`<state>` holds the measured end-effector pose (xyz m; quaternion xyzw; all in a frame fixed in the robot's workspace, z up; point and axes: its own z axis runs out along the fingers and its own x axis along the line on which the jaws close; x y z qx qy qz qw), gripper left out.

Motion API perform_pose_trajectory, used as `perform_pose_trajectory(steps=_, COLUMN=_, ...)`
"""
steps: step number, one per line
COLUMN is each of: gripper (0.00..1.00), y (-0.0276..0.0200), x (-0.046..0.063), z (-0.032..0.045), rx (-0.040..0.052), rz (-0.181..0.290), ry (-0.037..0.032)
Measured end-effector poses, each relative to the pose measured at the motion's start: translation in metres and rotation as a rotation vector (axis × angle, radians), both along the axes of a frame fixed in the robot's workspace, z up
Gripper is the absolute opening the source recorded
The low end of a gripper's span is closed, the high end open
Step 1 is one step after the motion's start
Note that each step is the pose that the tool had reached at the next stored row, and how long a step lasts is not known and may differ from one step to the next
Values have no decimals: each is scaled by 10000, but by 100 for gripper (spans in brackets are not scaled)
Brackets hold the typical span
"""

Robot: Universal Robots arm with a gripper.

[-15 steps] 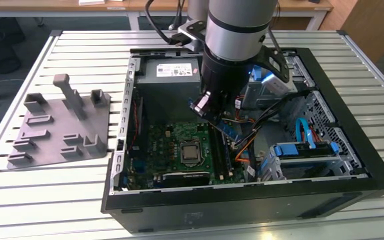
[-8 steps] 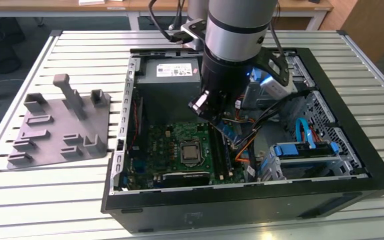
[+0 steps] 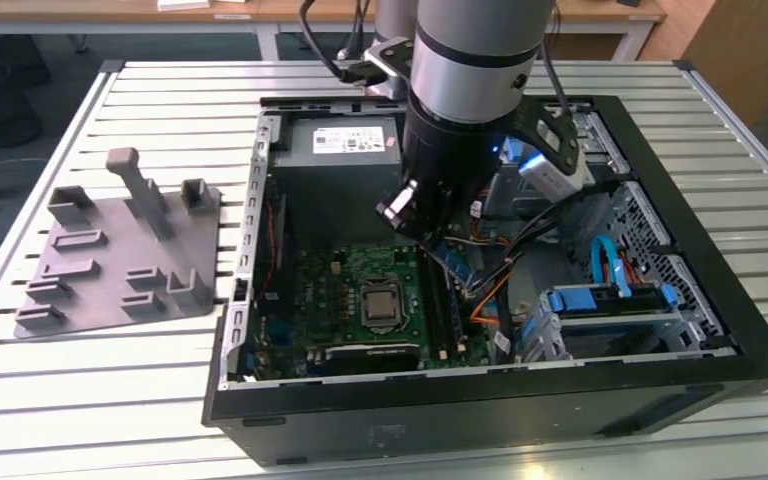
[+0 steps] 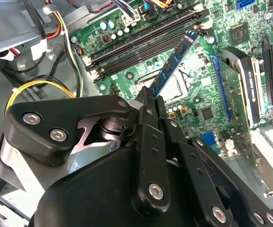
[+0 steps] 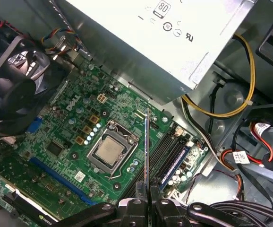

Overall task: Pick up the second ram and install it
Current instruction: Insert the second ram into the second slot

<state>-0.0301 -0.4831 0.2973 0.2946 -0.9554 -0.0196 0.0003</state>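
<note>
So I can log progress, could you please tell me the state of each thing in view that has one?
second ram: held by one end in the hand, over the motherboard, not seated.
hand: shut on the second ram.
computer case: on its side, open.
processor: bare in its socket, no cooler.

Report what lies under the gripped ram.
Under the second ram, held by the gripper: green motherboard, CPU socket and black memory slots. The strip directly behind the stick is covered.
</note>
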Motion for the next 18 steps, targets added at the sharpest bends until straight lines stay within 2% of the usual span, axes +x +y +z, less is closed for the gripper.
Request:
perform_pose_trajectory(steps=10, gripper=14, y=0, x=0, z=-3, rx=-1, rz=-781, ry=0)
perform_pose_trajectory(steps=18, gripper=14, y=0, x=0, z=-8, rx=-3, rz=-1734, ry=1)
